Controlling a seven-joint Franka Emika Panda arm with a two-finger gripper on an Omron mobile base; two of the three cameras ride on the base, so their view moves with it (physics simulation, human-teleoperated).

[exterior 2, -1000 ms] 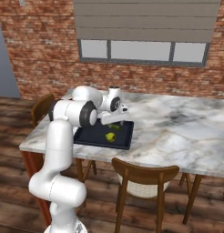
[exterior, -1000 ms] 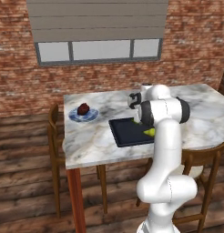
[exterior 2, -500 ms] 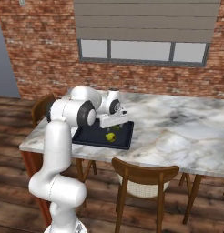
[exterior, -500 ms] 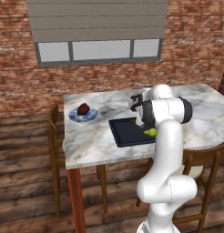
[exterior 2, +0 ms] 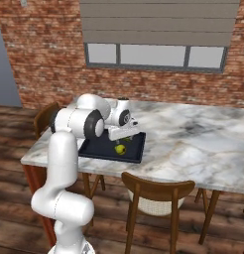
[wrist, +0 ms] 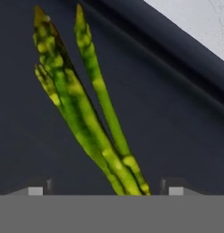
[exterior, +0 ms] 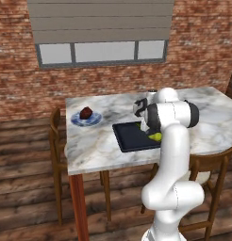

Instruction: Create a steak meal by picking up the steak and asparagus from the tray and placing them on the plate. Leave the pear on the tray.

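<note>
Jaws apart, the gripper (wrist: 104, 189) straddles the asparagus (wrist: 82, 113) on the tray (wrist: 177, 132), the pear (exterior 2: 120, 149) just beside.

asparagus (wrist: 93, 123) — lower end cut off | pear (exterior: 156, 137) — partly behind arm

One steak (exterior: 86, 112), one plate (exterior: 79, 120), one tray (exterior: 128, 138), one pear (exterior 2: 120, 149), one asparagus (wrist: 82, 109), three chairs (exterior 2: 154, 192)

The white arm is rising from its base, bending at the elbow and reaching forward and down. Its gripper (exterior 2: 125, 134) is pointing down, hanging low, with the fingers (wrist: 35, 190) standing wide apart, gripping nothing.
</note>
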